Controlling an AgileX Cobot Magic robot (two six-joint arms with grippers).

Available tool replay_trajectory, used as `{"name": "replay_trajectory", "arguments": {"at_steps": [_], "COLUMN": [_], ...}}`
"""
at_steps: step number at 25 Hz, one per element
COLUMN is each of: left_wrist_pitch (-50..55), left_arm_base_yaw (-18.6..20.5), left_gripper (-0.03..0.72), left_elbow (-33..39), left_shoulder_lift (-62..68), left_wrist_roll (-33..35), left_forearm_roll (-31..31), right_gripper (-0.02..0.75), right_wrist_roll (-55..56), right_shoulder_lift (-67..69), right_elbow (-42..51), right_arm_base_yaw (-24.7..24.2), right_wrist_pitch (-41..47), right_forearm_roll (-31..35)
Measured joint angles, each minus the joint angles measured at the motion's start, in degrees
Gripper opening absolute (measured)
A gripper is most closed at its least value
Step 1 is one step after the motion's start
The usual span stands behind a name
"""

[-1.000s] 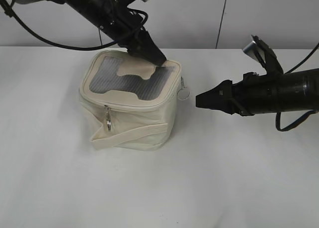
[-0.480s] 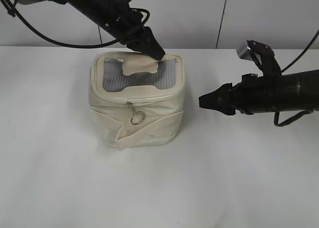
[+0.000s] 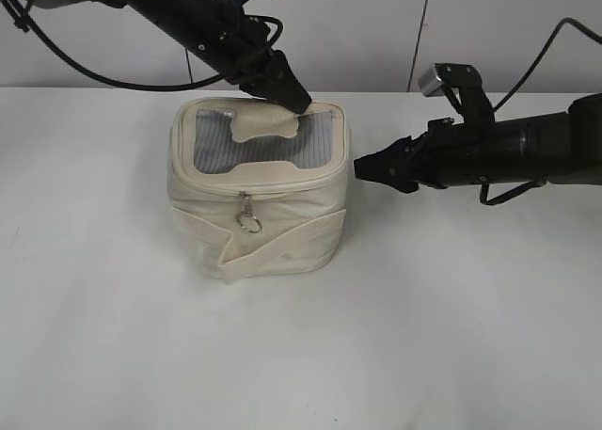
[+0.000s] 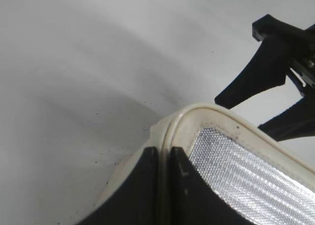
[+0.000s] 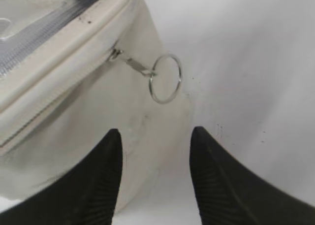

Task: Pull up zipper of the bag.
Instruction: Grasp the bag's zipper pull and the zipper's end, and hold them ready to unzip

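Note:
The cream bag [image 3: 273, 232] stands mid-table with its grey mesh top facing up. The zipper [image 3: 282, 184] runs round its top rim; one silver slider with a ring pull [image 3: 248, 221] hangs at the front. My left gripper [image 3: 293, 102] is shut on the rim at the bag's back right corner, as the left wrist view [image 4: 164, 153] shows. My right gripper [image 3: 361, 167] is open and empty, level with the bag's right side. In the right wrist view a second ring pull [image 5: 166, 79] hangs from the zipper [image 5: 59, 99] just ahead of the open jaws [image 5: 156, 132], apart from them.
The white table [image 3: 451, 317] stretches all round the bag. A cream strap [image 3: 282, 242] wraps the bag's lower front. A grey wall stands behind. The right gripper's fingers show in the left wrist view [image 4: 275, 82] beyond the bag's corner.
The bag turned and shifted right under the left gripper's hold, bringing a slider to the front. The right gripper moved left, close to the bag's right side.

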Motion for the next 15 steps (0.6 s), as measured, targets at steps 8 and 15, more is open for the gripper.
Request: {"name": "replay_trajectory", "arguments": {"at_steps": [8,15], "left_wrist_pitch": [0.0,0.0], "left_arm_base_yaw": [0.0,0.0], "left_gripper": [0.043,0.043], "left_elbow": [0.0,0.0], "left_shoulder_lift": [0.0,0.0], "left_wrist_roll": [0.0,0.05], "left_forearm_roll": [0.0,0.0], "right_gripper": [0.365,0.365], "right_wrist_roll": [-0.06,-0.06], "right_shoulder_lift": [0.28,0.32], "right_elbow": [-0.94,-1.73], "right_arm_base_yaw": [0.0,1.89], "right_wrist_pitch": [1.7,0.98], "right_forearm_roll": [0.05,0.05]}}
